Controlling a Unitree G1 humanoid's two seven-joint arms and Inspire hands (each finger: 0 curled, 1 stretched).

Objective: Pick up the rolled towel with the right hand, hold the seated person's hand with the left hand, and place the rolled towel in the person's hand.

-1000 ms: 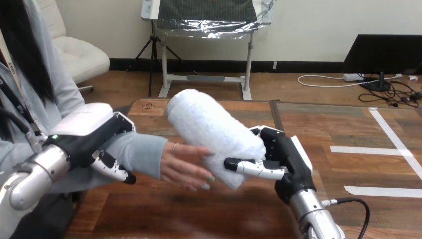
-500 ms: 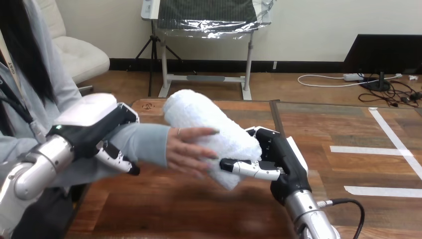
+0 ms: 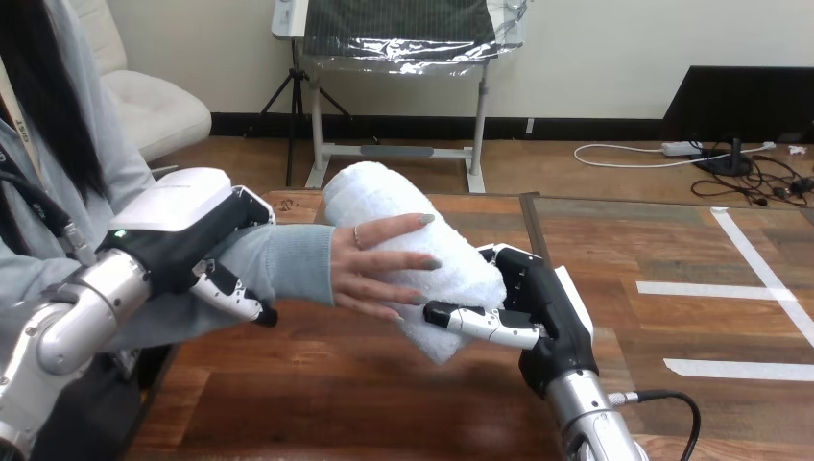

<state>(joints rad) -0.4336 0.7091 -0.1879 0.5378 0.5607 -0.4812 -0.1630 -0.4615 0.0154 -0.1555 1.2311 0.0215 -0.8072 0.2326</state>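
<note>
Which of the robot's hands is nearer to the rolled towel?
Right. The right hand grips the rolled towel at its near end; the left hand is curled round the person's forearm, apart from the towel.

A: Towel (image 3: 461,279), colour?
B: White all over, nubbly looped texture, no print
A: Hands?
B: Left hand (image 3: 187,235) and right hand (image 3: 538,303) both black with white shells; fingers banded black and white. Left arm (image 3: 82,317) and right arm (image 3: 586,413) silver
A: Table (image 3: 365,384)?
B: Reddish-brown wood, dark streaky grain
</note>
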